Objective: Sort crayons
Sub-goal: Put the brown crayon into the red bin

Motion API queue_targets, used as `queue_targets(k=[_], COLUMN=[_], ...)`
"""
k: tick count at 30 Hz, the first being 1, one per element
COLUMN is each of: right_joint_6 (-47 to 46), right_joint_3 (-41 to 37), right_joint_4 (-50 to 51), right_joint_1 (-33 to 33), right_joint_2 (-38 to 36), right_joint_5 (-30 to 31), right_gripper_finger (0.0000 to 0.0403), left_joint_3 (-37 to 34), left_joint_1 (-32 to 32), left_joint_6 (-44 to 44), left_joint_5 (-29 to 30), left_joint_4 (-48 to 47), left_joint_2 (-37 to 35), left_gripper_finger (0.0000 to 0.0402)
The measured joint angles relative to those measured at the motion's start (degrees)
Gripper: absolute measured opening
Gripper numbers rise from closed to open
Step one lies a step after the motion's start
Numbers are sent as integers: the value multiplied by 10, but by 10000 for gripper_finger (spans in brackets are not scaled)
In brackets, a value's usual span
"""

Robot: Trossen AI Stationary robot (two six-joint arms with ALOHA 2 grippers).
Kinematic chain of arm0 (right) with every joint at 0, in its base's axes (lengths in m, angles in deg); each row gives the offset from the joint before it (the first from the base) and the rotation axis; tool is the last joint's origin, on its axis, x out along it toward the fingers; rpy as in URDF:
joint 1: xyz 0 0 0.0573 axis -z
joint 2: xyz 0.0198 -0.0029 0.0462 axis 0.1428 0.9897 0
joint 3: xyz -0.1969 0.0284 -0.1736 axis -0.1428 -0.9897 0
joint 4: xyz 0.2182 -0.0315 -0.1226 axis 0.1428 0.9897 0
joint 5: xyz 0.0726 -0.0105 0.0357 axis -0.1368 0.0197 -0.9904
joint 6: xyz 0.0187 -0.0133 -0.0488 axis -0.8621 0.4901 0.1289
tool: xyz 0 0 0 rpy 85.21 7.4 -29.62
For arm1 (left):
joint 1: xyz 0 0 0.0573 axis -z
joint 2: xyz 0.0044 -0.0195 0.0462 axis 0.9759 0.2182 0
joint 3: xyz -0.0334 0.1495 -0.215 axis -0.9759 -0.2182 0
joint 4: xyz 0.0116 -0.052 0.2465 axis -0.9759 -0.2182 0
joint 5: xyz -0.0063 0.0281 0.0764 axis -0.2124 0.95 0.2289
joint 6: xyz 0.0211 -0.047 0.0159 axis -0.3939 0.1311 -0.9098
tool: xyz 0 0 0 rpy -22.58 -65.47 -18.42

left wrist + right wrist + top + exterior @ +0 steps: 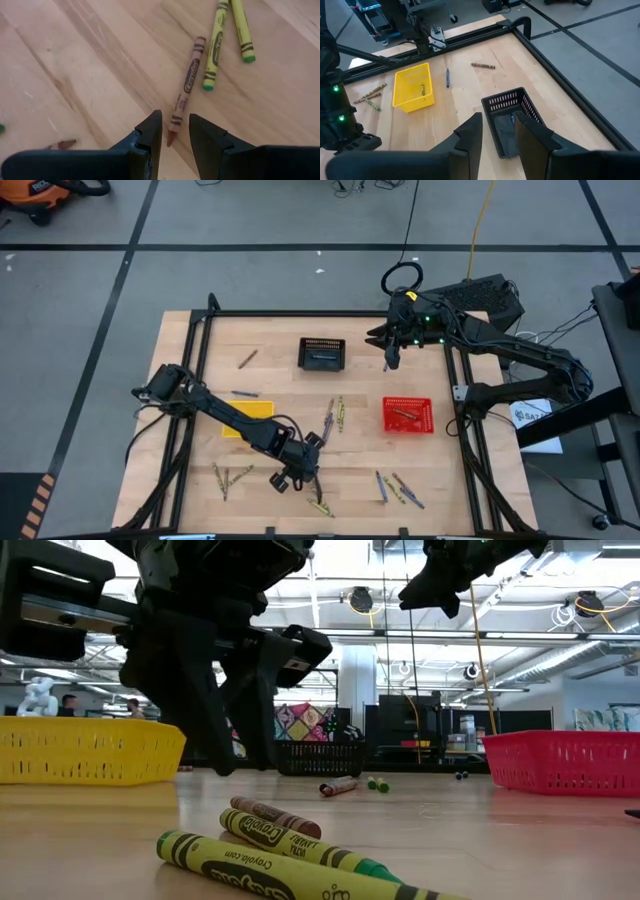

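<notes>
Left tool [175, 137] — fingers spread, empty — hovers low over a brown crayon [186, 92] lying on the tabletop [75, 75] beside two yellow crayons [227, 37]. A clean pick likely requires straddling the brown stick alone. Right tool [497, 130] — spread, empty — waits high up to the right of the black basket [512, 102].

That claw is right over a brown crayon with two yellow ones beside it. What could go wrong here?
The left claw is open, with only the tip of the brown crayon between its fingers, so a grip that far out might tilt or drop it. The two yellow crayons lie close by, so a finger could nudge them. The yellow basket may sit partly under that arm.
</notes>
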Motion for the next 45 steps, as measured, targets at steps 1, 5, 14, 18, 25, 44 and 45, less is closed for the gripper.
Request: queue_targets(k=[1,5,14,18,25,44,45], right_joint_6=[0,0,-1,-2,-2,12,13], right_joint_3=[0,0,0,0,0,0,0], right_joint_4=[0,1,1,1,17,35,35], right_joint_1=[0,0,0,0,0,0,0], right_joint_2=[0,0,0,0,0,0,0], right_joint_5=[0,0,0,0,0,0,0], right_gripper_finger=[101,101,100,100,100,100,100], left_joint_3=[0,0,0,2,2,-3,-3], left_joint_1=[0,0,-7,-12,-24,-35,-37], left_joint_6=[2,2,4,6,5,19,20], left_joint_5=[-3,-5,18,17,15,19,18], left_joint_4=[4,3,11,5,-6,-19,-20], left_joint_2=[4,18,30,37,37,5,-2], left_gripper_finger=[100,100,100,97,39,3,2])
